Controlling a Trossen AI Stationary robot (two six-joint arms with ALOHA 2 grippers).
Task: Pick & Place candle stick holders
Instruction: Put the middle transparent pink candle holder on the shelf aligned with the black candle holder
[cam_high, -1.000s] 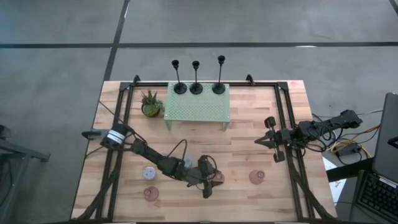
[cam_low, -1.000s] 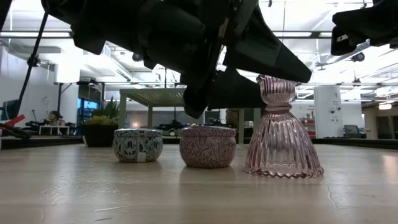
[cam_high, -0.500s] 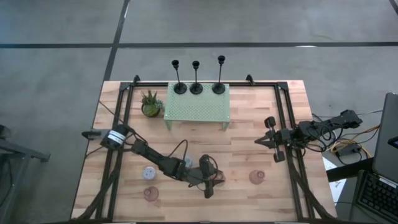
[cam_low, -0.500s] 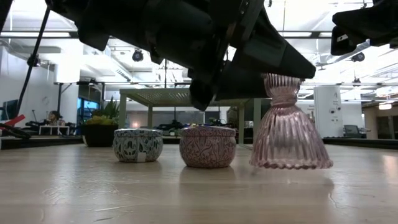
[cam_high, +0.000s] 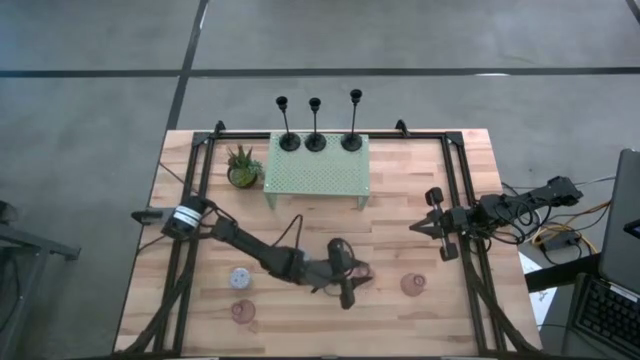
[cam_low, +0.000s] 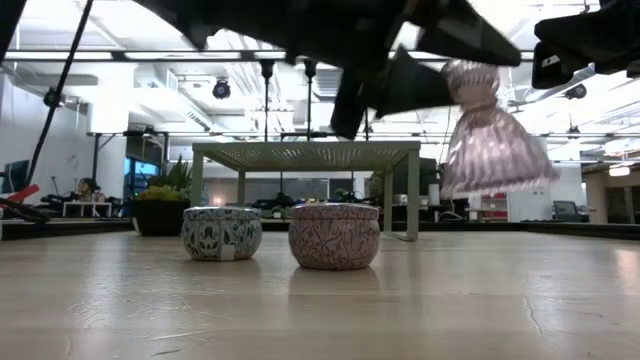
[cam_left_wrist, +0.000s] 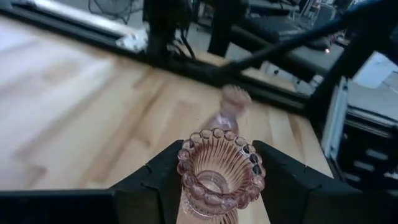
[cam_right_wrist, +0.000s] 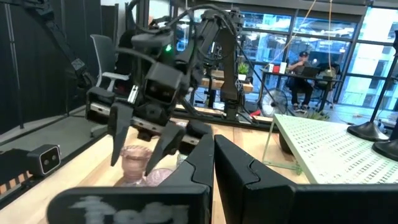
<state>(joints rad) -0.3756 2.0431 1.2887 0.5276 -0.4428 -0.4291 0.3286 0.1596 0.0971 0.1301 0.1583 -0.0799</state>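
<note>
Pink ribbed glass holder hangs clear above the worktop, clamped in the left pincer, with bare wood beneath. Right pincer waits at the worktop's right edge, fingers closed.

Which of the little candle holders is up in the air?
The ribbed pink glass holder. The left gripper grips it, tilted, clear of the table, while the two patterned round holders, blue and pink, sit on the wood.
</note>
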